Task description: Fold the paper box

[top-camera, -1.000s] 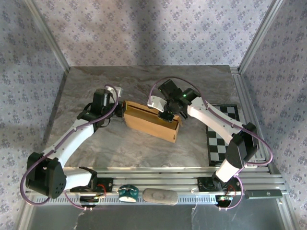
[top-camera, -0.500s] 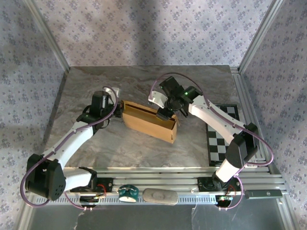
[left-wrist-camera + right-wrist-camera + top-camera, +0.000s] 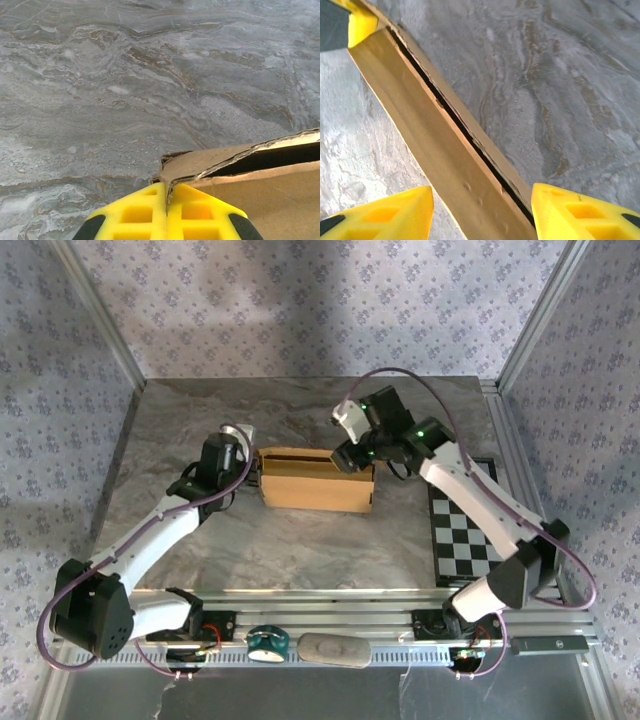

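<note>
Risk sat mostly at the left end effector (image 3: 167,207), whose fingers were pressed together on a thin corner flap of the paper box (image 3: 318,490); I judged a hard pull could tear or crease that flap. The right end effector (image 3: 481,212) stood with its jaws apart, straddling the box's long wall just below it and gripping nothing. If it closed off-centre, I reckoned the wall might buckle, or the box skid across the surface (image 3: 300,550) out of the left fingers.

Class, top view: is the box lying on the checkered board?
No, the box lies on the marble table, left of the board.
</note>
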